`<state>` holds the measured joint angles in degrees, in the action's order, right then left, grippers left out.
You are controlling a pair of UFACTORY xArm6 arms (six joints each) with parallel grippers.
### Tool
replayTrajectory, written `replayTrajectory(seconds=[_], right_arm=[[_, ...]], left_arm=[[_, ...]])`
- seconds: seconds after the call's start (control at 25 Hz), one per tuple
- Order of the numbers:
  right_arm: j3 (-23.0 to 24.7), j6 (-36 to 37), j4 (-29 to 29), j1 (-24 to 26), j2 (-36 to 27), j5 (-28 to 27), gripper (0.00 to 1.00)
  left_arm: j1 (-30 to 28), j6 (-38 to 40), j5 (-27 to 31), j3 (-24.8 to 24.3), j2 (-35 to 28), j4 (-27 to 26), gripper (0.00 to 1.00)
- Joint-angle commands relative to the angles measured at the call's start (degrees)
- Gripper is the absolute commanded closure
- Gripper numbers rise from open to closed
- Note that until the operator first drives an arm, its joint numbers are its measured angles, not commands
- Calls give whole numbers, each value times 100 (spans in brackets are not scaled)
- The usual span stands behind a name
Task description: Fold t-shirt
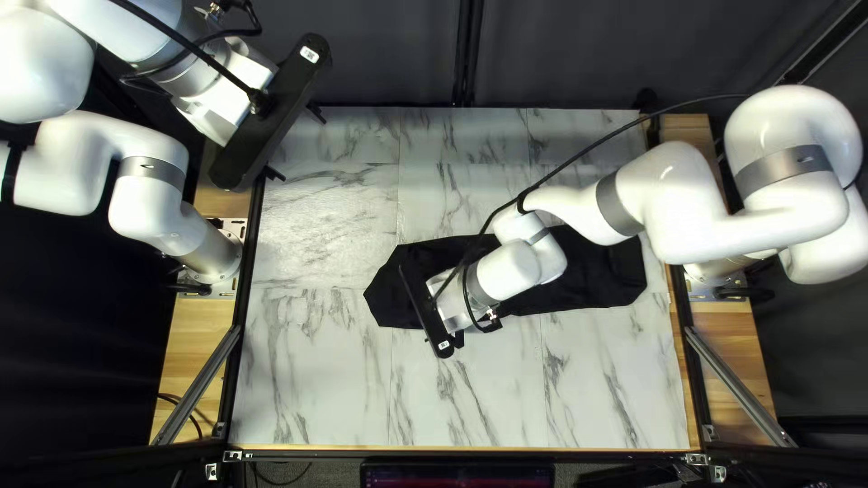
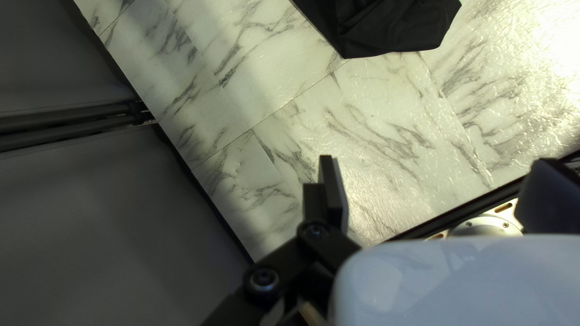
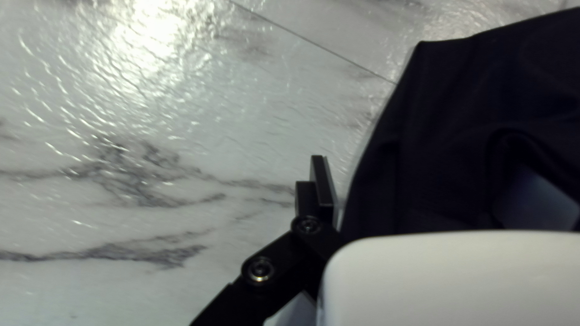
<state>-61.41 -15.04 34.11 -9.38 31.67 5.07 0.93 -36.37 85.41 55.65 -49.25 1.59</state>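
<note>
Raised over the table's far left corner in the top left view, my left gripper (image 1: 296, 143) is open and away from the cloth. My right gripper (image 1: 427, 312) is over the left part of the black t-shirt (image 1: 389, 294), which lies as a long strip across the table, partly hidden by my right arm. In the left wrist view, nothing is between the fingers of the left gripper (image 2: 435, 175); the t-shirt (image 2: 393, 24) lies well ahead. The right wrist view has the right gripper (image 3: 432, 181) open, one finger beside the edge of the t-shirt (image 3: 453, 121), the other over cloth.
A marble-patterned tabletop (image 1: 316, 380) surrounds the shirt. My right arm (image 1: 687, 208) and its cable cross above the cloth from the right side. Metal rails (image 1: 194, 389) flank the table, and a dark curtain (image 1: 389, 54) hangs behind its far edge.
</note>
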Motion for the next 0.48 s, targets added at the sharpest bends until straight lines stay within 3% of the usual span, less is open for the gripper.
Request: replayTrajectory(seconds=[0.04, 0.12, 0.2, 0.24, 0.48], right_arm=[[47, -659, 875, 172, -83, 38, 0], [87, -980, 1259, 283, -122, 66, 2], [135, -1141, 1446, 348, -168, 77, 47], [139, -1155, 1460, 351, -173, 75, 100], [266, -1481, 1796, 384, -399, -55, 100]], left_arm=[[0, 0, 0, 0, 0, 0, 0], [0, 0, 0, 0, 0, 0, 0], [0, 0, 0, 0, 0, 0, 0], [0, 0, 0, 0, 0, 0, 0], [0, 0, 0, 0, 0, 0, 0]])
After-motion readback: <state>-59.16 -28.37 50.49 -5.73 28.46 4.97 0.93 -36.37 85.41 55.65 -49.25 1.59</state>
